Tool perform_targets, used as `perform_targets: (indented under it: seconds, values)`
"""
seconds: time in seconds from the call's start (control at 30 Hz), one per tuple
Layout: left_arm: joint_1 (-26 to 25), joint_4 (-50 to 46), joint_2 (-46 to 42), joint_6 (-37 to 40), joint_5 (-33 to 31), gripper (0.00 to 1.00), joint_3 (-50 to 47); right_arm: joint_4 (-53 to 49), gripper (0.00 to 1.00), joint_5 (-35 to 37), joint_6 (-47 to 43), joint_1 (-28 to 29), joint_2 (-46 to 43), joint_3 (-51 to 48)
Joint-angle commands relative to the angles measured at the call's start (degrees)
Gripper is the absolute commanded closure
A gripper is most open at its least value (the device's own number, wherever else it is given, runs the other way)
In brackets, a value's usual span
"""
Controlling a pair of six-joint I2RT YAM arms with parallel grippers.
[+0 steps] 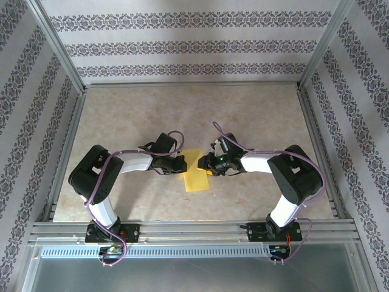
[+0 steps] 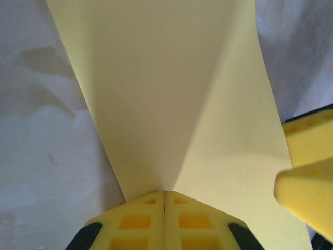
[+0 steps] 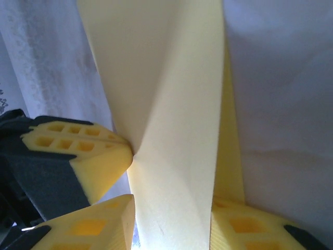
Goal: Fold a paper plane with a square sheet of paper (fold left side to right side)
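Mid-table, between the left arm [image 1: 103, 176] and right arm [image 1: 292, 176], sits the yellow sheet of paper [image 1: 197, 176], bowed rather than flat (a soft fold runs up from the pinch point in the left wrist view). Left jaws: pressed together on the sheet's edge. Right jaws: apart, straddling the sheet. Table [image 1: 255, 115]: beige, marbled. Walls [image 1: 182, 45]: pale, with dark patterned bands. Aluminium frame [image 1: 182, 231] borders the table.

Left arm [image 1: 100, 176]: elbow out toward the table's left edge. Left gripper [image 2: 165, 197]: pinched closed on the sheet of paper [image 2: 171, 94]. Right arm [image 1: 295, 173]: mirrored. Right gripper [image 3: 171, 219]: jaws apart, paper between.
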Motion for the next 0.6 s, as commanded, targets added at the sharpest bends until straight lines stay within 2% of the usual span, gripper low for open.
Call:
perform_targets:
  seconds: [0.0,0.13,0.37,0.57]
  values:
    - [-0.95,0.08,-0.4,1.18,-0.22,0.95,-0.74,0.56,0.64,-0.14,-2.2,-0.76,1.07,1.29]
    - [-0.94,0.92,-1.76,1.27,-0.26,0.92,-0.62,-0.78,0.72,0.43,-3.59,-1.06,1.25,1.68]
    - [-0.94,-1.66,-6.91,4.63,-4.03,0.79,0.98,-3.24,0.96,1.3,-3.81,-1.22,0.1,2.31]
    - [-3.49,-8.06,-17.29,15.71,-13.37,0.72,2.02,-7.54,1.0,3.11,-1.05,-1.07,-2.23,3.41]
